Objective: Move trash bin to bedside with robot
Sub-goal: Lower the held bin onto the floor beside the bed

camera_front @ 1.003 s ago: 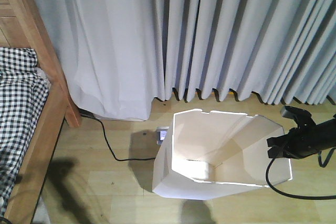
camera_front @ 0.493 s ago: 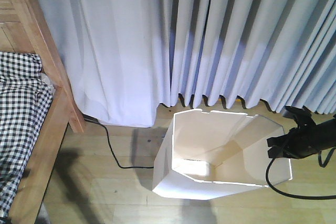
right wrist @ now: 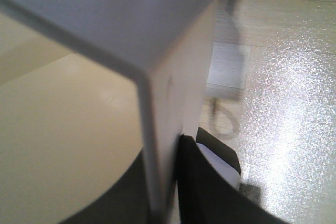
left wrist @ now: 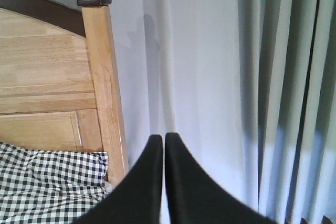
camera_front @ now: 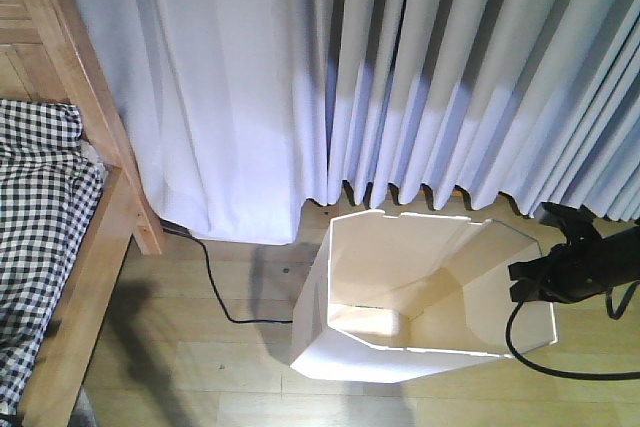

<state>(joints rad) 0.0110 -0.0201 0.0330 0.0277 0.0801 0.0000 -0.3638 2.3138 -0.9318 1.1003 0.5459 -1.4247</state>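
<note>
Curtain [camera_front: 400, 77] and bed [camera_front: 112, 209] had shifted in the front view while the bin [camera_front: 312, 327] kept its place in frame, so the base seemed to be carrying it along. The right gripper [camera_front: 522, 282] pinched the bin's rim wall between its fingers. The left gripper [left wrist: 164, 148] was closed tight and empty. The bin sat by the curtain, apart from the bed, so the last stretch remained.

My left gripper [left wrist: 159, 139] rises from the bottom centre of its wrist view, both black fingers pressed together with the tips touching, holding nothing. My right arm [camera_front: 600, 265] enters level from the right edge of the front view, its cable [camera_front: 515, 342] looping below. The right gripper [right wrist: 164, 153] pinches the trash bin [right wrist: 173, 77] wall, one finger on each side.
</note>
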